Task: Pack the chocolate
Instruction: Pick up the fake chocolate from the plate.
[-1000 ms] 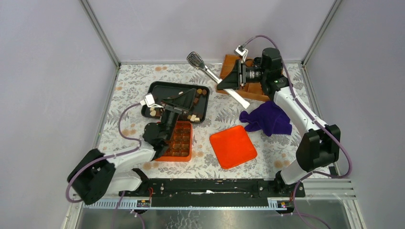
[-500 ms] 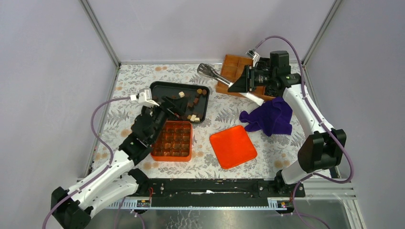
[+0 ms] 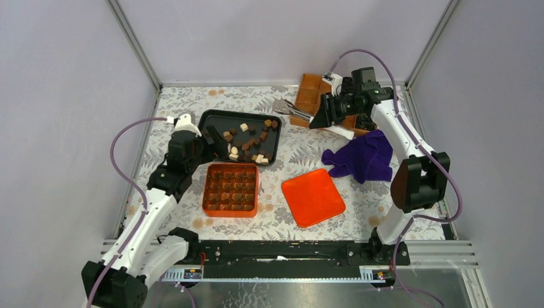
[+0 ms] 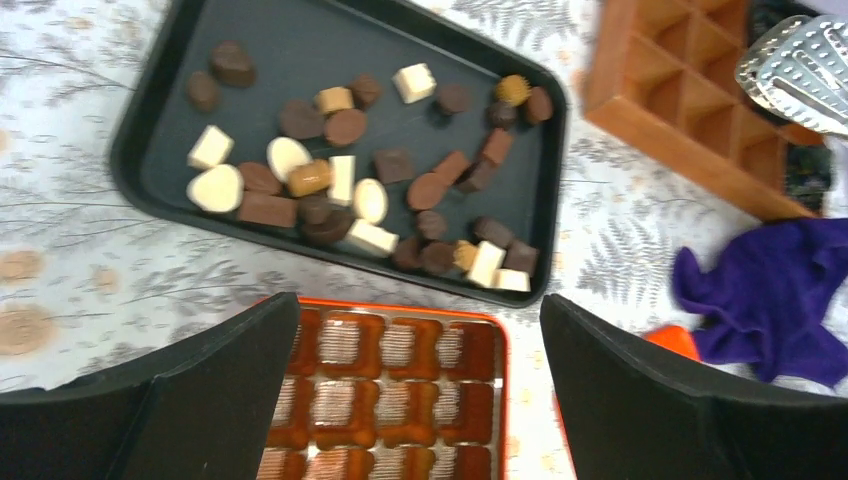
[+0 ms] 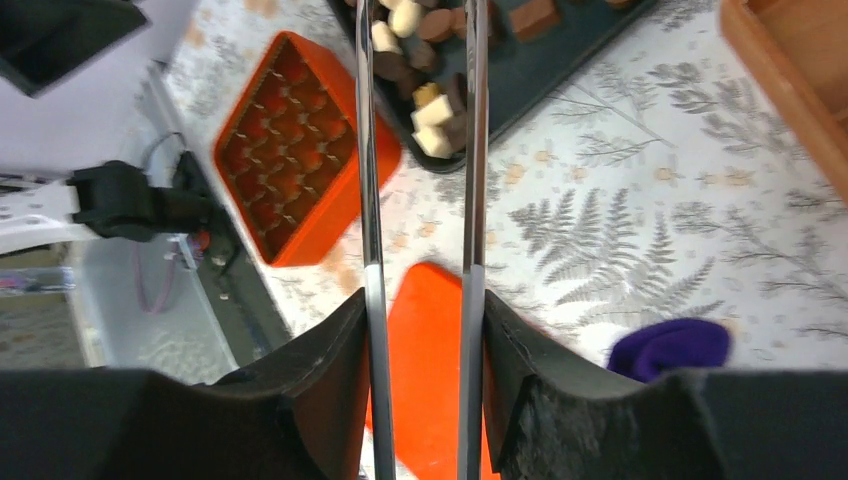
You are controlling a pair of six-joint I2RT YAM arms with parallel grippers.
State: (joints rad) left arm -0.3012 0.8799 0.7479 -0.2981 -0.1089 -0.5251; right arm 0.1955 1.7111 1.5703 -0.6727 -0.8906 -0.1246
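Observation:
The chocolate (image 3: 247,144) lies as many dark, light brown and cream pieces in a black tray (image 3: 204,119). The left wrist view shows the chocolate (image 4: 345,185) just beyond an orange compartment box (image 4: 400,390). My left gripper (image 3: 208,138) hangs open over the tray's left end, holding nothing (image 4: 418,305). My right gripper (image 3: 319,119) is part open around metal tongs (image 3: 290,108) at the back, above the tray's far right corner. Both tong arms (image 5: 470,150) run between its fingers, pointing toward the chocolate (image 5: 430,110).
An orange lid (image 3: 312,197) lies flat right of the orange box (image 3: 206,192). A purple cloth (image 3: 359,157) is bunched at the right. A wooden compartment box (image 3: 314,96) sits at the back under the right arm.
My left arm has pulled back and to the left, from over the tray's middle to the tray's left end. The right gripper has swung the tongs' tips rightward and lower.

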